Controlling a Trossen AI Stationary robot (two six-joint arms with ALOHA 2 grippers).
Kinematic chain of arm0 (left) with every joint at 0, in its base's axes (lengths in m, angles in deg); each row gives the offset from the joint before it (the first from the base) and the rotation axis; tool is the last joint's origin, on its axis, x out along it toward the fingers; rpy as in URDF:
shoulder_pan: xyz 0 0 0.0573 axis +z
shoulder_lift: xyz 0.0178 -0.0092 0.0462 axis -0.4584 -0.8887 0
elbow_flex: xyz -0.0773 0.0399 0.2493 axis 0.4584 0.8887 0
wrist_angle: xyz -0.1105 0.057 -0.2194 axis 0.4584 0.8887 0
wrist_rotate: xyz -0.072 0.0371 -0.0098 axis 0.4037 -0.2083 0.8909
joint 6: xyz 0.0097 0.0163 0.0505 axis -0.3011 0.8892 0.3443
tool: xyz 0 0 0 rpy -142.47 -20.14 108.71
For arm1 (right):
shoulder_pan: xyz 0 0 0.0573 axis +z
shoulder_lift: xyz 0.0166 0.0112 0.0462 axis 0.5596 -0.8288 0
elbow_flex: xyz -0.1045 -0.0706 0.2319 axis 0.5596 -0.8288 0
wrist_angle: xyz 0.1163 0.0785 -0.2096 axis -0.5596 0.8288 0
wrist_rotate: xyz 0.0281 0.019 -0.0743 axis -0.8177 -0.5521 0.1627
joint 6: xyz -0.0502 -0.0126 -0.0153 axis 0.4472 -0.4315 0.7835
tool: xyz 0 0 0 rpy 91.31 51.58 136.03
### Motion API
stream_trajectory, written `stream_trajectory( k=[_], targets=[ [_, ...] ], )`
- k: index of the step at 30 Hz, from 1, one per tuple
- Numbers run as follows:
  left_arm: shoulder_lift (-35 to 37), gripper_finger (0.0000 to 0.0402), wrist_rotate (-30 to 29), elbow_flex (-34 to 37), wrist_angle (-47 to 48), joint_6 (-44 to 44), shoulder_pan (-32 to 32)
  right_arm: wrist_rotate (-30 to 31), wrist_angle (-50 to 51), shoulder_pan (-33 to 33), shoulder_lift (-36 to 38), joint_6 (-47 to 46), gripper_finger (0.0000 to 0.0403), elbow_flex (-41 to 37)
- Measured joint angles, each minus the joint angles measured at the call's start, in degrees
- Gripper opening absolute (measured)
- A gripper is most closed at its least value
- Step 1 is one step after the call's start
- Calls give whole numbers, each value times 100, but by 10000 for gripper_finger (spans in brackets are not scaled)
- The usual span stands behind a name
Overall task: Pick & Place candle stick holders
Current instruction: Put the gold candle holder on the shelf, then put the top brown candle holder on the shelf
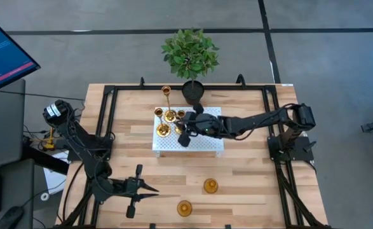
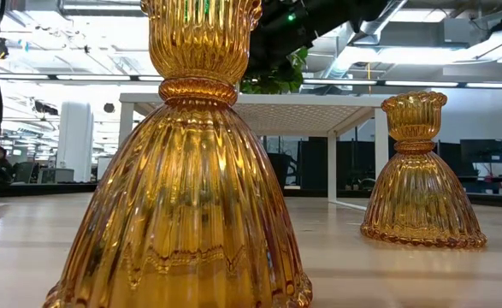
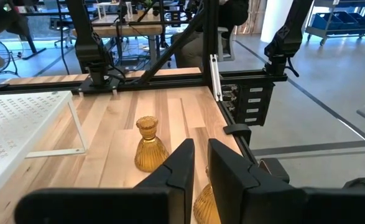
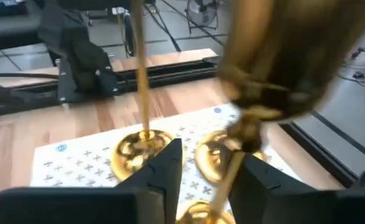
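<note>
Several shiny gold candle stick holders (image 1: 168, 116) stand on their round bases on a white perforated platform (image 1: 205, 147) at the table's far middle; one is tall with a thin stem (image 1: 166, 95). Two amber ribbed bell-shaped holders (image 1: 210, 186) (image 1: 184, 207) stand on the wood near the front edge and fill the low view (image 2: 182, 171) (image 2: 417, 171). My right gripper (image 1: 184, 136) is open, low over the platform among the gold holders. One holder's thin stem (image 4: 229, 174) stands between its fingers. My left gripper (image 1: 154, 192) is slightly open and empty at the front left, pointing toward the amber holders (image 3: 150, 146). My right gripper has its fingers on either side of a gold holder's thin stem (image 4: 231, 169), coming level from the table's right side. The stem runs close along one finger (image 4: 257, 186); I cannot tell whether it touches. The holder's base (image 4: 201, 214) is on the platform.
A potted green plant (image 1: 189, 54) stands at the platform's far edge. A black metal frame (image 1: 107, 114) runs round the table. A monitor (image 1: 2, 51) is beyond the left edge. Bare wood lies between the platform and the amber holders.
</note>
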Motion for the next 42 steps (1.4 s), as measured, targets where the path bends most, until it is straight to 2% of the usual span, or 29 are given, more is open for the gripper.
stream_trajectory(
  k=[6,12,19,26,31,36,42],
  targets=[
    [0,47,0,-1,0,-2,0,4,372,193,308,52,143,2],
    [0,47,2,0,0,0,0,17,1545,363,971,65,183,2],
    [1,47,2,1,2,0,-4,17,2787,745,1945,-346,194,4],
    [2,47,13,1,4,0,-114,17,4227,1602,2726,-1247,148,4],
    [-29,46,17,-1,2,18,-208,119,4845,2565,2814,-1887,99,4],
    [-280,46,9,-1,-2,18,-197,942,4901,3620,2496,-2273,55,4],
    [-718,47,-2,-1,-44,16,-138,1802,4892,4539,1858,-3013,12,4]
  ],
)
